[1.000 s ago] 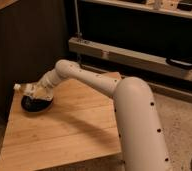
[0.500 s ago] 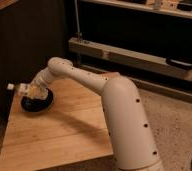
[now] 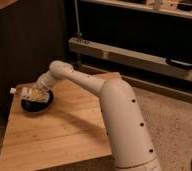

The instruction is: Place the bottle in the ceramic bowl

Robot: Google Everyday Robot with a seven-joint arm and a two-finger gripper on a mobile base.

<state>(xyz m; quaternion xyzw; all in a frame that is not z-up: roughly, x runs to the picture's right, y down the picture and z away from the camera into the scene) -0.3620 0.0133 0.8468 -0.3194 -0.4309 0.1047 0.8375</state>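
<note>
End effector (image 3: 38, 91) and bottle (image 3: 23, 91) over ceramic bowl (image 3: 36, 105).

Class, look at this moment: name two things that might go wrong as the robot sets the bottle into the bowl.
1. The bottle lies across the bowl, its cap past the left rim; on release it may tip out.
2. The bowl sits near the table's left edge, so a nudge from the end effector above it might push it off.

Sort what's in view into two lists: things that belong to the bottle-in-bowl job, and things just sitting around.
Job:
- bottle, over the bowl's left rim
- bowl, on the table
- gripper, above the bowl, at the bottle

Bystanders:
- table
- metal rail behind
- shelf at top
</note>
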